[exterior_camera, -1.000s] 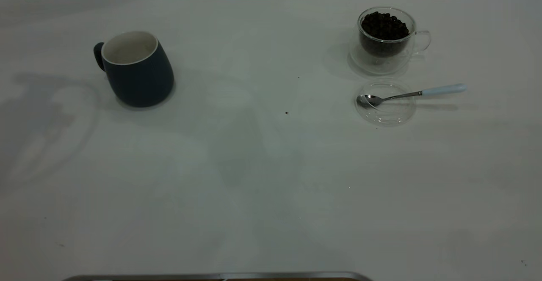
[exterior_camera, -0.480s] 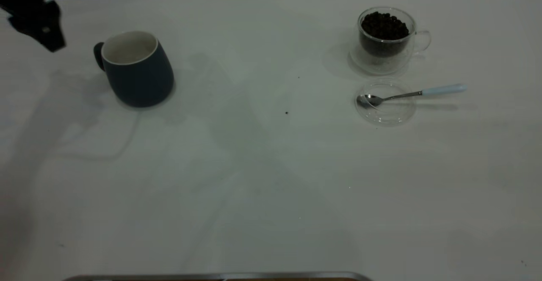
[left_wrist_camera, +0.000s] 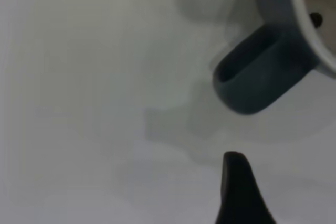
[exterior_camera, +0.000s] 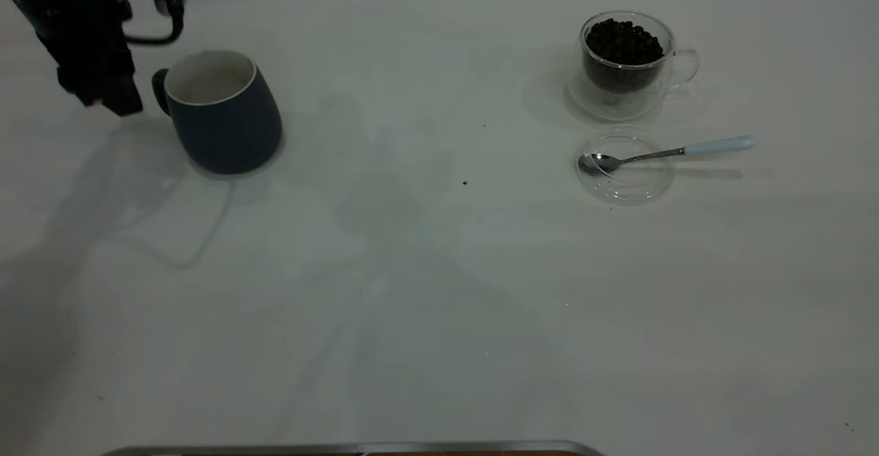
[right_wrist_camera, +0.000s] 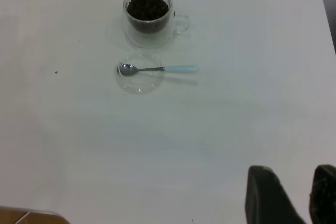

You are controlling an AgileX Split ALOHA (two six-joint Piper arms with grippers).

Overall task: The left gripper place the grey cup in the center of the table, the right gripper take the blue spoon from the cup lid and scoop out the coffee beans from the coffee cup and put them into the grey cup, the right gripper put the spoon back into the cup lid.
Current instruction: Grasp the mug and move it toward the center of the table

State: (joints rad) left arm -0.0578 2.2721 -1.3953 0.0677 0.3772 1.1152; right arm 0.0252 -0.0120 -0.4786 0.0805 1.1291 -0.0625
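Since half a second ago, the left gripper (exterior_camera: 113,99) has come further over the table's far left corner and now hangs just beside the handle of the grey cup (exterior_camera: 223,112); its fingers are spread. Near the far right corner stands the glass cup (exterior_camera: 625,64) with coffee beans (exterior_camera: 623,40). The blue spoon (exterior_camera: 669,153) rests on the lid (exterior_camera: 625,167). The right gripper (right_wrist_camera: 299,195) waits well apart, fingers slightly spread.

Exterior: steep overhead, whole table (exterior_camera: 439,270). Left wrist: close. Right wrist: far back, shares table's right side.
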